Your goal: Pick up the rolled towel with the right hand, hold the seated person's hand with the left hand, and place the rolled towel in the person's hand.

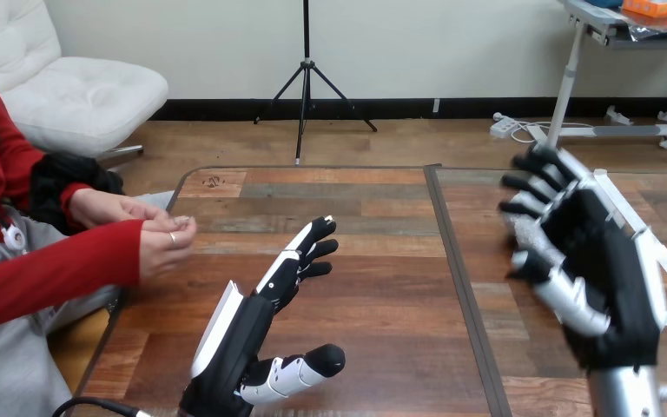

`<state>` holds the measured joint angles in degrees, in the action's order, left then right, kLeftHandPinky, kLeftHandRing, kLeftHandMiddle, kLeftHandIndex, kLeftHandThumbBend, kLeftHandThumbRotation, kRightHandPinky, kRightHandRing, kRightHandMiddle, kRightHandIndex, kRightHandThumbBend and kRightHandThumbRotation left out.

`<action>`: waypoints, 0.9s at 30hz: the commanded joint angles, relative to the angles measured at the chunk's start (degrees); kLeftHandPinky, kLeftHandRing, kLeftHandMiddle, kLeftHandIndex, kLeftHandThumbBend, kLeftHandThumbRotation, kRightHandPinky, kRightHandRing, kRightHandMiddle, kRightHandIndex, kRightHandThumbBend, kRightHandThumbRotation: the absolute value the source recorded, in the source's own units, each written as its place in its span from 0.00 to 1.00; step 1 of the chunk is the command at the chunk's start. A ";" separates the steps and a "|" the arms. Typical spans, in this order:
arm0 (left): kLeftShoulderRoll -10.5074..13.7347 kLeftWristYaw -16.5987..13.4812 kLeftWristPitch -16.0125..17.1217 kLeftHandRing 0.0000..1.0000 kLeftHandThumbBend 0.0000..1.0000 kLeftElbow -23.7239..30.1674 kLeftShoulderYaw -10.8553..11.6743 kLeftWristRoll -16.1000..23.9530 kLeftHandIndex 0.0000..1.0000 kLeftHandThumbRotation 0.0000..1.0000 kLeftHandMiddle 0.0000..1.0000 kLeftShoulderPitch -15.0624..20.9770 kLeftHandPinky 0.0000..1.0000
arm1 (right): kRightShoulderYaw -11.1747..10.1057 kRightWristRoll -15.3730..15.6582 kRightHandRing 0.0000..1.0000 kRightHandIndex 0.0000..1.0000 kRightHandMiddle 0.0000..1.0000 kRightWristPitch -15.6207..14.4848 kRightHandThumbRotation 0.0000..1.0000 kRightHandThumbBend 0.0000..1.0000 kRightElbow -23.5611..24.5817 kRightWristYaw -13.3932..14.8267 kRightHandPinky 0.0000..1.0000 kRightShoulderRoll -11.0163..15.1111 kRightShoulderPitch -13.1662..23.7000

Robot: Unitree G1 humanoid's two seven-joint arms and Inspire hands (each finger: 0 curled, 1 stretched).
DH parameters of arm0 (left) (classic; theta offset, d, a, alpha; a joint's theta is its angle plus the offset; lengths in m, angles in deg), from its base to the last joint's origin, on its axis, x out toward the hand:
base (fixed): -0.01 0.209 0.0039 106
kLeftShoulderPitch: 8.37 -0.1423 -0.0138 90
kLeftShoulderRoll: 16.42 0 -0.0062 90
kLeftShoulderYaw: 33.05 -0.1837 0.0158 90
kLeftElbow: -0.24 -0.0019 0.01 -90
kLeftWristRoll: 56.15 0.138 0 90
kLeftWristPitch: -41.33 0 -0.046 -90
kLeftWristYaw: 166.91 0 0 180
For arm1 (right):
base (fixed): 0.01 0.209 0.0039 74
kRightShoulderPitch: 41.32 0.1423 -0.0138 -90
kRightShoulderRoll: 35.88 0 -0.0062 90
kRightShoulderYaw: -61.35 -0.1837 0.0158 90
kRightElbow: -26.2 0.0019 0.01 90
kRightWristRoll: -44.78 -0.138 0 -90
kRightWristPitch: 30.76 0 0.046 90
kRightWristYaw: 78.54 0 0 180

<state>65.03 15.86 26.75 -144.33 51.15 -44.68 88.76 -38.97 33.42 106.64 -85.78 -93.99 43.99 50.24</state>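
Observation:
The rolled towel (528, 234) is white and textured and lies on the table at the right, mostly hidden behind my right hand (612, 278). That hand is raised with its fingers spread and only lightly bent, open; the towel shows in the gap between fingers and thumb, and I cannot tell whether they touch it. My left hand (252, 326) reaches out over the table's middle-left, open, fingers straight and pointing away from the person. The person's hands (163, 233) are held together at the table's left edge, apart from my left hand.
A white frame (660, 261) lies on the table at the far right, behind my right hand. A dark seam (456, 261) runs front to back between the two wooden tabletops.

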 commanded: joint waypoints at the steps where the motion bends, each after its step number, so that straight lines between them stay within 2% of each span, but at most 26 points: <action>1: -0.17 0.02 -0.23 0.90 1.00 1.27 0.17 -0.53 0.94 0.83 0.94 2.68 0.82 | -1.59 1.44 0.81 0.83 0.84 -2.17 0.53 1.00 3.80 3.13 0.71 1.68 5.65; 11: -0.25 0.42 -0.59 0.91 1.00 0.89 0.01 -0.64 0.94 0.83 0.94 2.78 0.83 | -3.48 4.42 0.80 0.83 0.83 -4.21 0.53 1.00 2.14 7.83 0.71 4.09 9.38; 18: -0.40 0.25 -0.72 0.90 1.00 0.76 0.07 -0.48 0.94 0.83 0.94 2.92 0.83 | -4.12 4.28 0.81 0.84 0.83 -6.11 0.54 1.00 0.76 9.29 0.72 5.67 11.88; 21: -0.35 0.41 -0.68 0.90 1.00 0.72 0.03 -0.70 0.94 0.82 0.94 2.94 0.83 | -4.61 5.59 0.82 0.85 0.83 -5.85 0.54 1.00 -0.24 10.58 0.72 6.37 13.04; 27: -0.19 0.38 -0.76 0.91 1.00 0.93 0.08 -0.53 0.94 0.82 0.94 2.98 0.84 | -5.13 6.74 0.83 0.85 0.83 -7.87 0.54 1.00 -1.20 12.96 0.74 7.54 14.97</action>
<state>65.00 16.21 25.92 -144.34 51.10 -44.69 88.77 -43.38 39.23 99.93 -86.34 -82.50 50.03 59.58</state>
